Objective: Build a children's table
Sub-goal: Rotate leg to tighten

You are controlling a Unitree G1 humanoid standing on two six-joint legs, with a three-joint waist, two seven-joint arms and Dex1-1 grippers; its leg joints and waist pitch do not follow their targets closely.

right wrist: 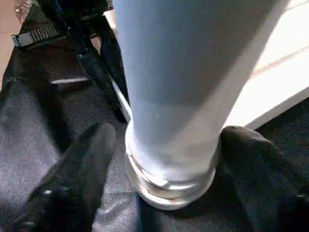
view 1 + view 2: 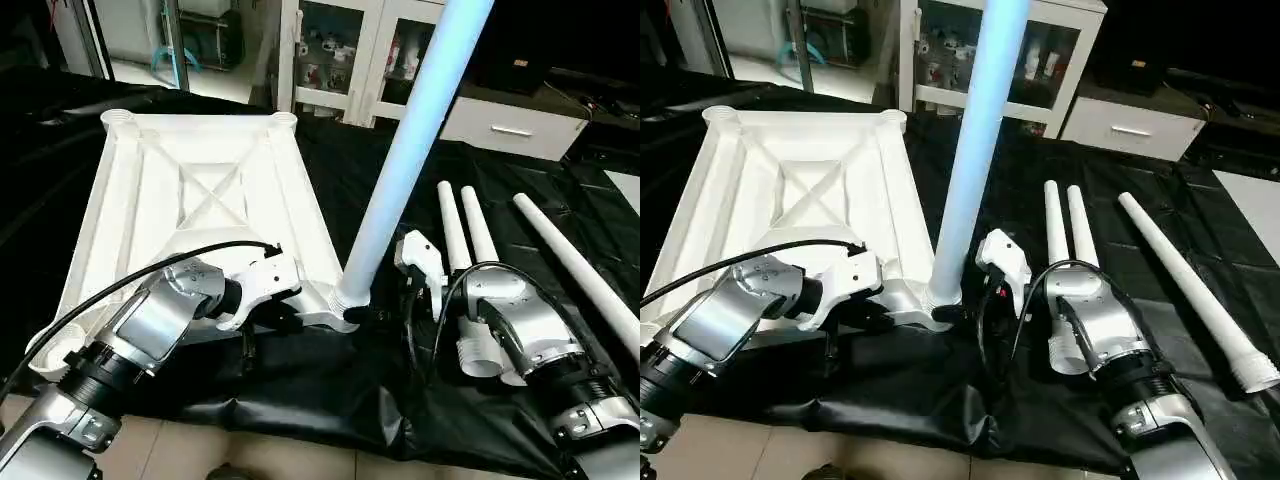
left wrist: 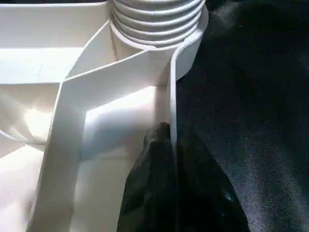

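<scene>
Tabletop of white ribbed plastic lies underside up on the black cloth — left gripper jaws clenched on its rim. Right wrist view shows the right gripper jaws released around the upright white tube leg in the corner socket.

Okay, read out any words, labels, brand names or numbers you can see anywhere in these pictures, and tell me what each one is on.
No readable text anywhere.
Tabletop: plain white ribs, no marking.
Standing leg and the loose legs on the black cloth: plain, no label.
Left gripper and right gripper: no lettering visible.
Items in the glass cabinet behind: too small and blurred to read.
</scene>
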